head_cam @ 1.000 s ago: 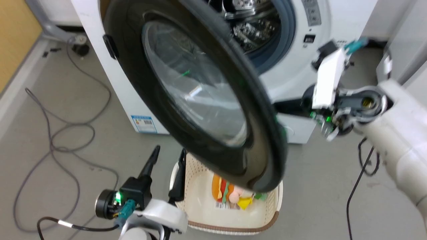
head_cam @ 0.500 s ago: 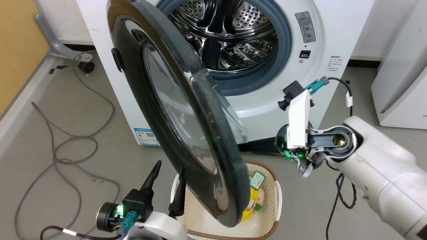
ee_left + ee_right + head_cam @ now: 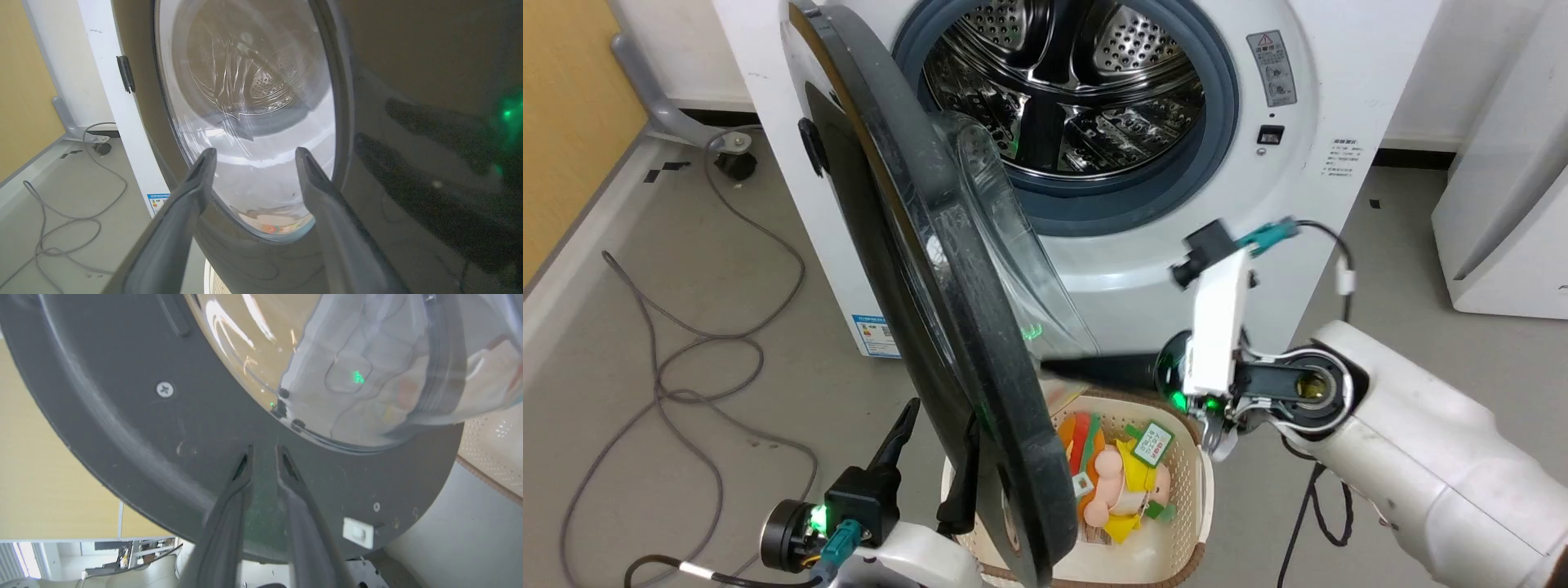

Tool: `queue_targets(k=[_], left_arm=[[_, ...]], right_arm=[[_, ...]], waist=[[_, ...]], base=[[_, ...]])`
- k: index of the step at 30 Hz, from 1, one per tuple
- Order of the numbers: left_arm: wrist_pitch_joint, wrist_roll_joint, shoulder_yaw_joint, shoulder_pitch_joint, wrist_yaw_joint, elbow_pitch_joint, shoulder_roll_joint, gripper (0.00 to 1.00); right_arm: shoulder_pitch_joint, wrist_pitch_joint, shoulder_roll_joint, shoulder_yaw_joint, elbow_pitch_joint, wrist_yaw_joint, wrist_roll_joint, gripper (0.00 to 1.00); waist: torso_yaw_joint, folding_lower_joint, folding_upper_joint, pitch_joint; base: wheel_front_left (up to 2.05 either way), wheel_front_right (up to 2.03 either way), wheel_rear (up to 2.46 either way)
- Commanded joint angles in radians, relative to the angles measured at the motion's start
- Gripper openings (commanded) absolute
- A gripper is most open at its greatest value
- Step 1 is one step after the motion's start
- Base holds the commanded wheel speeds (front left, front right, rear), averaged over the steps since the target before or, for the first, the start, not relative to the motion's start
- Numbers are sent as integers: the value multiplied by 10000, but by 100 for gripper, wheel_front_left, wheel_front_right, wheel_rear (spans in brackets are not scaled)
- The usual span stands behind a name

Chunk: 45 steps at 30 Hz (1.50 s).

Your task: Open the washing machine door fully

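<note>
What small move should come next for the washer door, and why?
Probably press the right pincer on the black inner rim of the round glass washer door, swinging it wider: the tips point there and it stands half open.

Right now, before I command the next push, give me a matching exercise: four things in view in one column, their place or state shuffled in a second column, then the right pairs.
Things:
1. washing machine door
2. left gripper
3. right gripper
4. laundry basket

Places or states:
A. on the floor below the door, with toys inside
B. fingers spread wide, facing the door's outer side
C. swung partway out, not fully open
D. fingers a narrow gap apart, nothing between them, pointing at the door's inner side

Pairs: 1-C, 2-B, 3-D, 4-A
</note>
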Motion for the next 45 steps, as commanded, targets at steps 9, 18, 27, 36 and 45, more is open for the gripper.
queue_targets(k=[9,18,27,36,45], left_arm=[[-55,-32,133,116,18,-15,22,100],[-55,58,341,278,49,-79,162,100],[-55,80,477,485,72,-61,278,100],[-55,30,670,530,151,-142,316,100],[-55,-9,796,422,125,-182,325,100]], right_arm=[[1937,-4416,-856,-1556,-1737,10,-1005,100],[5024,-8552,-1898,-2904,-3284,10,-2185,100],[7728,-8873,-550,-7334,-2189,10,-6455,100],[9272,-8721,2309,-10920,-3912,10,-13508,100],[9919,-7428,2581,-10849,-5914,10,-17540,100]], waist=[[-48,1,0,-57],[-279,1,0,-187],[-565,1,0,-376],[-734,1,0,-258],[-744,1,0,-103]], base=[[0,0,0],[0,0,0],[0,0,0],[0,0,0],[0,0,0]])
